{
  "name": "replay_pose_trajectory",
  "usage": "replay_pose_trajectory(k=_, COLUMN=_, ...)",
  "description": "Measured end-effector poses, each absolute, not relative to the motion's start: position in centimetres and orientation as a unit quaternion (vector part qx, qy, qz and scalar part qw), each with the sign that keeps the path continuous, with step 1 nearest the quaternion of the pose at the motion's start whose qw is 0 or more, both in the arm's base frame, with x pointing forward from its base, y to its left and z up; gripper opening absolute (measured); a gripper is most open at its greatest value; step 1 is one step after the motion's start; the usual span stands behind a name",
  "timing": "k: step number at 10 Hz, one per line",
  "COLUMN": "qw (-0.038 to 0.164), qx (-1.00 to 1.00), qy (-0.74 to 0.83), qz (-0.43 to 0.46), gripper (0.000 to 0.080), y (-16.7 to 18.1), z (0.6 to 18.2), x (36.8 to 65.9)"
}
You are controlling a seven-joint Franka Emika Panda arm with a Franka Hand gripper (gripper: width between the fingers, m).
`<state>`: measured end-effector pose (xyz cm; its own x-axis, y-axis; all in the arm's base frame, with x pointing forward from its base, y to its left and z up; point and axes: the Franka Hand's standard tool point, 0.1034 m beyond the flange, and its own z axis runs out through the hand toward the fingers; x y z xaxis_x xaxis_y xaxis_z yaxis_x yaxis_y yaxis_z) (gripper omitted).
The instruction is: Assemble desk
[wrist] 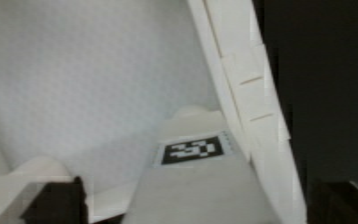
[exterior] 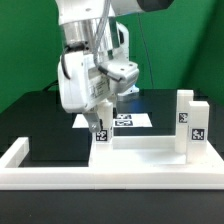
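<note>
The parts are white moulded plastic, so I judge them light and stiff, with smooth faces that could slip if I squeeze off-centre. They are not fragile, though a short leg tips easily when nudged. The leg [exterior: 100,136] I am working with stands directly beneath my pincer [exterior: 100,122], its tagged face turned outward, at the near corner of the tabletop panel [exterior: 150,149]. I would take it across its two flat sides, high enough to leave its foot free and square enough that it cannot twist. The panel runs away from my pincer along the low wall [exterior: 60,176] on the black desk [exterior: 45,125]. I would hold it by its raised rim, since the broad flat face is too wide to grip. Two more legs [exterior: 190,122] stand upright at the panel's far end, well apart from me, and the marker board [exterior: 128,120] lies just behind me. In the wrist view my pincer's fingers [wrist: 43,195] look spread apart, one on each side of the leg and clamping nothing; I cannot tell whether a pad brushes it
</note>
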<state>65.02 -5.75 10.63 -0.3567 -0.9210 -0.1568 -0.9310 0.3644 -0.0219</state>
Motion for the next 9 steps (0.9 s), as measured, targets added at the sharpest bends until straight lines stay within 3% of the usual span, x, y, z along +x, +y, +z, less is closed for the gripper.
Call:
replay_pose_trajectory(k=3, qw=0.113, qx=-0.562, qy=0.819, qz=0.023, gripper=0.0648, y=-4.7, z=16.6, x=65.7)
replay_pose_trajectory(k=4, qw=0.122, qx=-0.562, qy=0.818, qz=0.018, gripper=0.0649, y=-4.6, z=17.8, x=66.2)
replay_pose_trajectory(k=9, qw=0.124, qx=-0.566, qy=0.815, qz=0.017, gripper=0.0649, y=-4.7, z=18.2, x=66.8)
